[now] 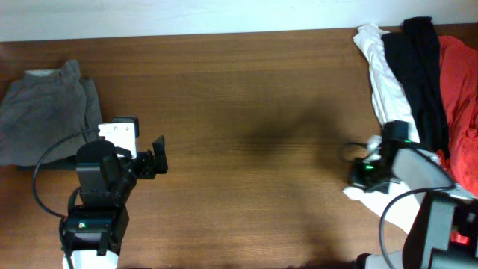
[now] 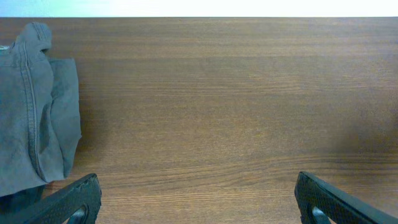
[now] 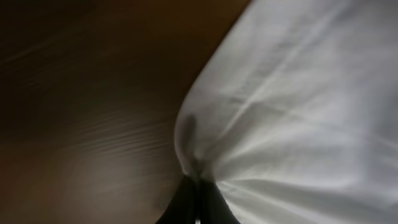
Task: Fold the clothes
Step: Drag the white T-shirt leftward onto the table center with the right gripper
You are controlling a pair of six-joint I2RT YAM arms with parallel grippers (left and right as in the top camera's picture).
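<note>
The white T-shirt (image 1: 379,82) lies bunched in a long strip near the right edge of the table (image 1: 246,97). Its long axis runs from the far edge toward the near edge, where a fold reaches the near right corner. No print shows on the visible cloth. A black garment (image 1: 422,75) lies along it on the right, overlapping it and pointing the same way. Beyond that, an orange-red garment (image 1: 461,82) is heaped against the right edge. The right gripper (image 3: 196,196) is at the near end of the strip, its jaws closed together on a pinched ridge of the white cloth, with bare wood to one side. The left gripper (image 2: 196,208) hovers over bare wood toward the near left corner, jaws spread wide and holding nothing. A folded grey garment (image 2: 31,106) lies just beside it at the left edge, well apart from the other clothes.
</note>
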